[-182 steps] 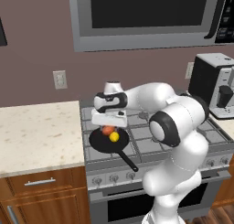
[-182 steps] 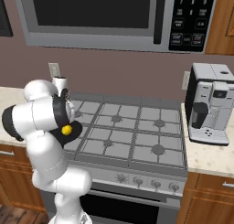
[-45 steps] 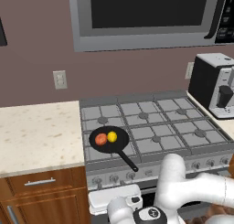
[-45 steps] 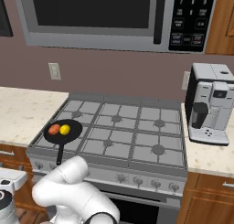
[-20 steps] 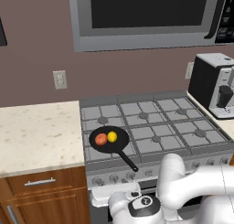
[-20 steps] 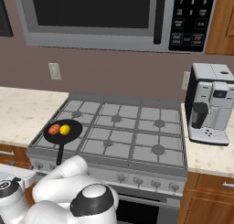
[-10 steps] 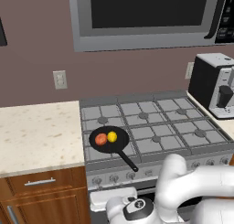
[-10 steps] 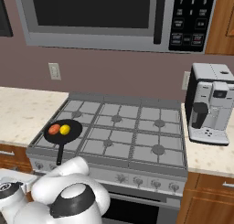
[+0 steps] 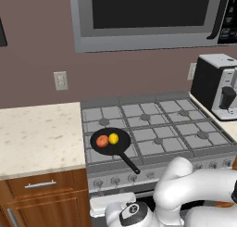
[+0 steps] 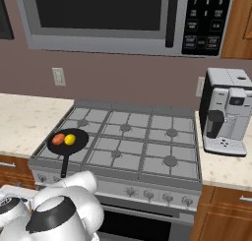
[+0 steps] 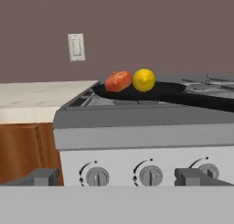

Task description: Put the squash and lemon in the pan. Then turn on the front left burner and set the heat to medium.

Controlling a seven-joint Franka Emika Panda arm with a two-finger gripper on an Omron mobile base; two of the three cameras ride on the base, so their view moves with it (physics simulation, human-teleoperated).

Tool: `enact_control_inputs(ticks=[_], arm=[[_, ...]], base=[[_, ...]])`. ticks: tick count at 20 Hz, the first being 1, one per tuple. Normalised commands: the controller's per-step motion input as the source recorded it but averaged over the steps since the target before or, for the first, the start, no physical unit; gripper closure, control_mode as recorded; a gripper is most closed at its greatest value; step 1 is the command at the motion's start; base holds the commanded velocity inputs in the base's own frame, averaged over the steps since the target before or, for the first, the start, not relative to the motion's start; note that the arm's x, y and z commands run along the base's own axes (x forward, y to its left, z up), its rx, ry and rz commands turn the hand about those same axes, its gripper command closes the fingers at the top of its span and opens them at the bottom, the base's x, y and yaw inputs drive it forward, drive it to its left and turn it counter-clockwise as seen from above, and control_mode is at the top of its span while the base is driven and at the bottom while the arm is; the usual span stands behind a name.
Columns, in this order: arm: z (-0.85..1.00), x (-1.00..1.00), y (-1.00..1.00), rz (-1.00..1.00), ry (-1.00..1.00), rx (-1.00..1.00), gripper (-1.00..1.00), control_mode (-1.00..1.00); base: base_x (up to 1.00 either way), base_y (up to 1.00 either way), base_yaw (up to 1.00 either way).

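Note:
The black pan [image 9: 112, 142] [image 10: 68, 140] sits on the front left burner [image 9: 95, 154] [image 10: 49, 156], its handle pointing toward the stove's front edge. Inside it lie the orange-red squash [image 9: 102, 141] [image 10: 58, 138] [image 11: 118, 81] and, touching it on the right, the yellow lemon [image 9: 113, 138] [image 10: 70, 139] [image 11: 144, 79]. My gripper [image 11: 119, 176] hangs low in front of the stove, open and holding nothing. Its two fingertips [image 11: 43, 176] stand wide apart, level with the row of knobs. The leftmost knob [image 11: 97, 176] and the one beside it [image 11: 151, 175] lie between the tips.
A speckled counter [image 9: 37, 133] lies left of the stove above wooden drawers [image 9: 41, 186]. A coffee machine [image 9: 217, 85] [image 10: 226, 112] stands on the right counter. A microwave [image 9: 148, 13] hangs over the cooktop. My own white arm [image 9: 194, 193] fills the space before the oven door.
The arm's lower links have shifted slightly left in front of the oven. The gripper stays open; squash, lemon and pan have not moved.

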Motion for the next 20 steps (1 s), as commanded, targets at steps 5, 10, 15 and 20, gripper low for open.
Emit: enact_control_inputs(ticks=[5, 10, 15, 20], arm=[[0.00, 0.27, 0.00, 0.00, 0.00, 0.00, -1.00, -1.00], [-0.01, 0.24, 0.00, 0.00, 0.00, 0.00, -1.00, -1.00], [-0.12, 0.16, 0.00, 0.00, 0.00, 0.00, -1.00, -1.00], [-0.28, 0.06, 0.00, 0.00, 0.00, 0.00, -1.00, -1.00]], base=[[0.00, 0.00, 0.00], [0.00, 0.00, 0.00], [0.00, 0.00, 0.00], [0.00, 0.00, 0.00]])
